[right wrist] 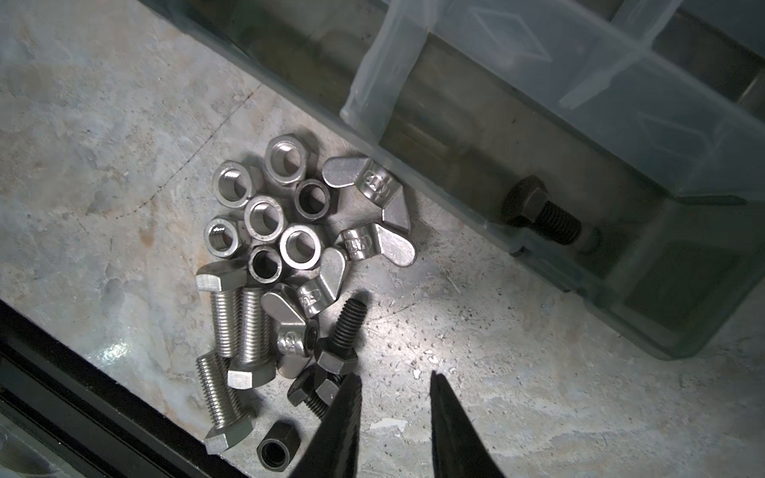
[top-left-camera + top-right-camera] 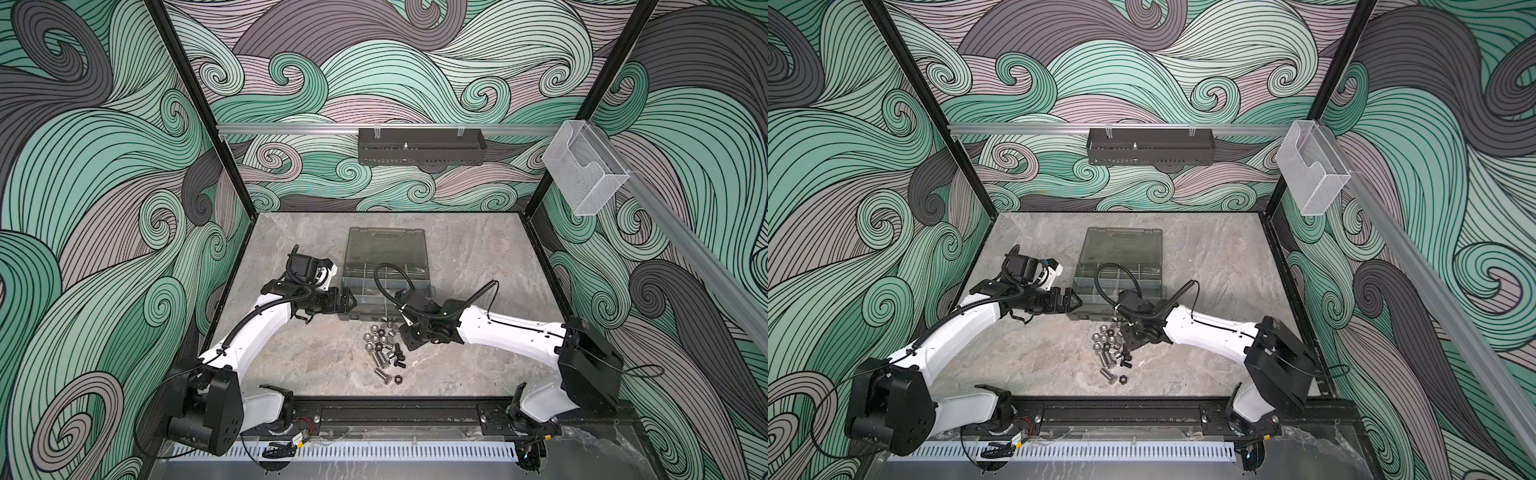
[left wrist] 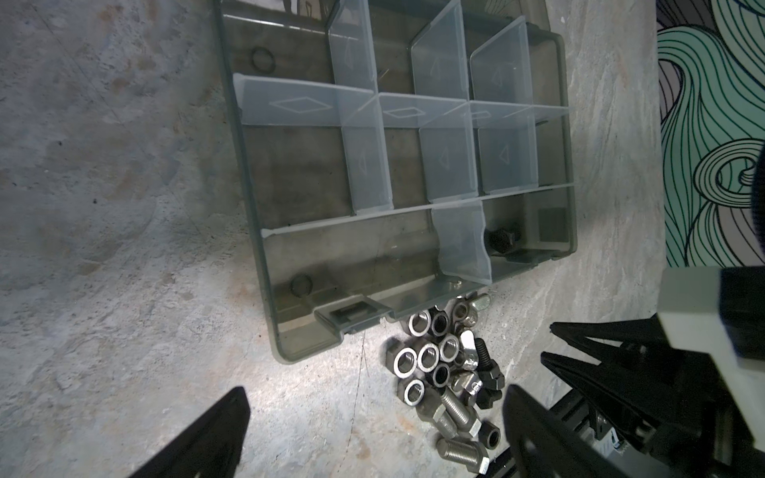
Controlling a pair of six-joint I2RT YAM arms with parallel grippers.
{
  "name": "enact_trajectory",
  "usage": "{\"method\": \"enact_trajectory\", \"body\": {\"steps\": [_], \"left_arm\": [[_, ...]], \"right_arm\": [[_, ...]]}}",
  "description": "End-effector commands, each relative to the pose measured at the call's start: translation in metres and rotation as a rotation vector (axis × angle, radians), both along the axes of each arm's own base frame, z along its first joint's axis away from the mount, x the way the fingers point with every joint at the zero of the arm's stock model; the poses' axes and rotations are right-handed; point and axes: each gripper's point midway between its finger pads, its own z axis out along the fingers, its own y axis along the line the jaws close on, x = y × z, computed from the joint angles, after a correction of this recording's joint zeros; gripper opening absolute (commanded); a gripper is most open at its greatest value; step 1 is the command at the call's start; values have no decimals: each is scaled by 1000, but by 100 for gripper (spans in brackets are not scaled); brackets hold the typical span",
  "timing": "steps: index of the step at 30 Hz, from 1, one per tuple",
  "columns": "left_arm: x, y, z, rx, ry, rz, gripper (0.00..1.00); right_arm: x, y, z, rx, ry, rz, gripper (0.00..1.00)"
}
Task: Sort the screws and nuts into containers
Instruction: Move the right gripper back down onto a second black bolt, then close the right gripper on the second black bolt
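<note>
The screws and nuts lie in one loose pile (image 2: 384, 347) (image 2: 1111, 349) on the table, just in front of the open smoky-grey organiser (image 2: 386, 282) (image 2: 1121, 274). In the right wrist view, silver screws (image 1: 225, 314), silver nuts (image 1: 265, 215), wing nuts (image 1: 372, 182), black screws (image 1: 343, 335) and a black nut (image 1: 277, 449) all show. One black screw (image 1: 538, 211) (image 3: 503, 240) rests in a front corner container; the other containers (image 3: 352, 256) look bare. My right gripper (image 1: 393, 378) hangs over the pile's edge, narrowly open, nothing between its fingers. My left gripper (image 3: 372, 414) (image 2: 349, 301) is wide open beside the organiser's left front corner.
The organiser's lid (image 2: 384, 245) lies flat behind it. The right arm's black cable (image 2: 392, 270) loops above the compartments. A black perforated tray (image 2: 422, 146) and a clear box (image 2: 584, 174) hang on the walls. A black rail (image 2: 395, 411) runs along the table's front edge.
</note>
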Motion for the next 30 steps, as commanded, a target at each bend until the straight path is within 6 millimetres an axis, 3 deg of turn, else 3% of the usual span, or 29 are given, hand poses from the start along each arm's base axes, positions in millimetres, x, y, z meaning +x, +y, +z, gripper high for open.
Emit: {"method": "enact_trajectory", "body": {"steps": [1, 8, 30], "left_arm": [[-1, 1, 4, 15, -26, -12, 99], [-1, 0, 6, 2, -30, -14, 99], [-1, -3, 7, -12, -25, -19, 99]], "right_arm": [[1, 12, 7, 12, -5, -7, 30], [-7, 25, -8, -4, 20, 5, 30], [-10, 27, -40, -55, 85, -37, 29]]}}
